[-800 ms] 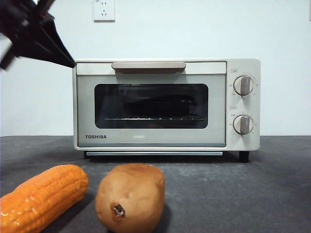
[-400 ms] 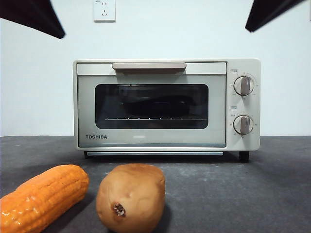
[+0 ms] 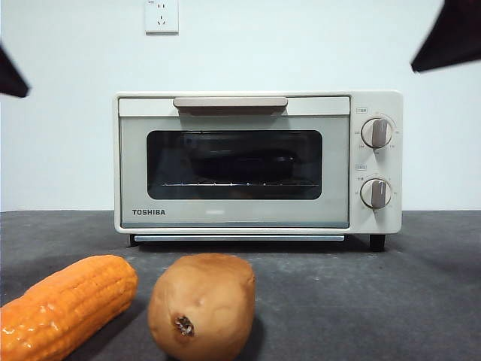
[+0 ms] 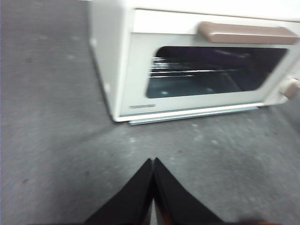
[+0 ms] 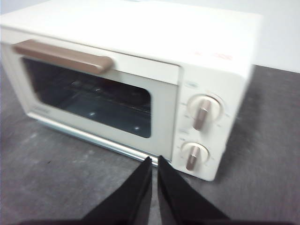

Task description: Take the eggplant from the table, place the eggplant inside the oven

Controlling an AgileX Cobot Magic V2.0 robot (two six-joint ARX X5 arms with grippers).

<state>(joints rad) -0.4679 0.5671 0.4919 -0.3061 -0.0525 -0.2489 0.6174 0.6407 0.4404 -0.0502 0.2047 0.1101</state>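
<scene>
Both dark arm tips have drawn back toward the top corners since 0.5 s ago. The left pincer (image 4: 153, 187) and right pincer (image 5: 153, 185) hang closed and empty above the surface (image 3: 421, 301). The eggplant (image 3: 239, 162) lies on the rack inside the shut oven (image 3: 258, 162), so the task looks done.

Dark grey table (image 3: 421, 301), oven (image 3: 233, 218) at back, corn cob (image 3: 64, 304) and potato (image 3: 201, 304) in front
</scene>
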